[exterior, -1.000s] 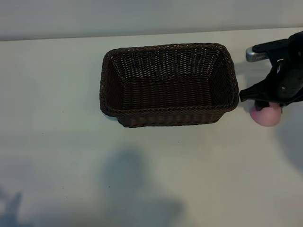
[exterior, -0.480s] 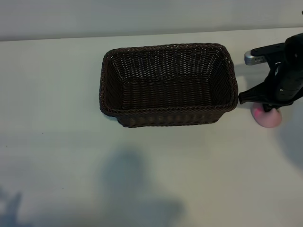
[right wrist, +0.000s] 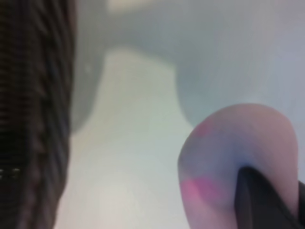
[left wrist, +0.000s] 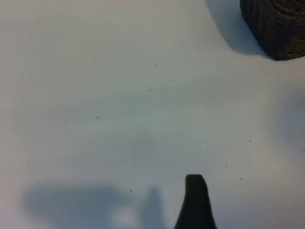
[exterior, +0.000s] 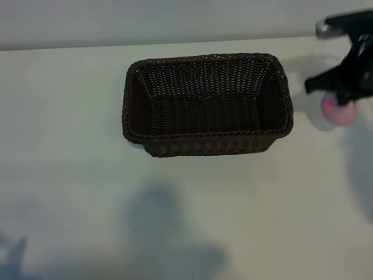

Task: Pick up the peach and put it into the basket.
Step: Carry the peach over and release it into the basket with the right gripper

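Note:
The small pale-pink peach (exterior: 340,112) hangs just off the table to the right of the basket, with my right gripper (exterior: 340,99) shut on it from above. In the right wrist view the peach (right wrist: 224,157) fills the near corner, with one dark fingertip (right wrist: 259,202) pressed on it. The dark-brown woven basket (exterior: 207,135) stands empty at the table's middle back, and its side wall (right wrist: 28,119) shows beside the peach. My left gripper is outside the exterior view. Only one of its fingers (left wrist: 195,205) shows, over bare table.
White table (exterior: 186,204) lies all round the basket, with soft shadows of the arms near the front edge. A corner of the basket (left wrist: 276,24) shows far off in the left wrist view.
My right gripper has shut on the peach and raised it off the table, shifting towards the back. The basket and the left arm have not moved.

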`<action>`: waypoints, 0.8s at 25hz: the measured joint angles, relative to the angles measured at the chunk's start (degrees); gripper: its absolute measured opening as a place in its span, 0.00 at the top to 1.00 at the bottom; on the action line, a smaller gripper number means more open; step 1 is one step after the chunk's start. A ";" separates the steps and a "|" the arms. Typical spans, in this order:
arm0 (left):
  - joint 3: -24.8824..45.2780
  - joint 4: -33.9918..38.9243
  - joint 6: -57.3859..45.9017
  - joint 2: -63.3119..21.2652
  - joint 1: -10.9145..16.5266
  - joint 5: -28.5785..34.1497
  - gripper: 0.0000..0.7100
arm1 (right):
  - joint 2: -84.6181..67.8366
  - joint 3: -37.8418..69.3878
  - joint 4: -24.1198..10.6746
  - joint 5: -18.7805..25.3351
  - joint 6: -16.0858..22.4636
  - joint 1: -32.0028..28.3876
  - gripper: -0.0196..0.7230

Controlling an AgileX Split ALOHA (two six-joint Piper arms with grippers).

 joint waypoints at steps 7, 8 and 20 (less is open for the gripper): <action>0.00 0.00 0.00 0.00 0.00 0.00 0.22 | -3.29 -4.52 0.01 5.84 -0.91 0.00 0.91; 0.00 0.00 0.00 0.00 0.00 0.00 0.22 | -3.29 -5.06 0.31 6.23 -1.14 0.00 0.91; 0.00 0.00 0.00 0.00 -0.04 0.00 0.22 | -3.29 -13.89 4.78 9.68 -1.62 10.06 0.91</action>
